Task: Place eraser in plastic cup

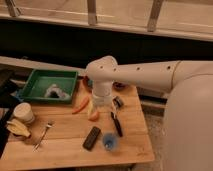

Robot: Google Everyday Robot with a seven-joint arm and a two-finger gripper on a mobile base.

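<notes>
Inspecting the wooden table [65, 147], you find the plastic cup [110, 142] standing upright near the front edge; take it as your reference for all that follows. The eraser [91, 138] lies flat on the table just to the left of the cup, apart from it, with its long side angled slightly away; nothing grips it. The gripper [100, 102] hangs from the white arm [140, 75] behind the cup and a little to its left, well clear of both cup and eraser; it is open. A small orange fruit [93, 115] sits directly below the gripper, behind and left of the cup; a carrot [80, 106] lies further left of that. A black-handled utensil [116, 123] lies just behind the cup, its handle pointing toward it. A green tray [37, 80] occupies the far left corner, well apart from the cup; a cream cup [23, 112], a banana [17, 129] and a fork [44, 134] lie far to the cup's left.
</notes>
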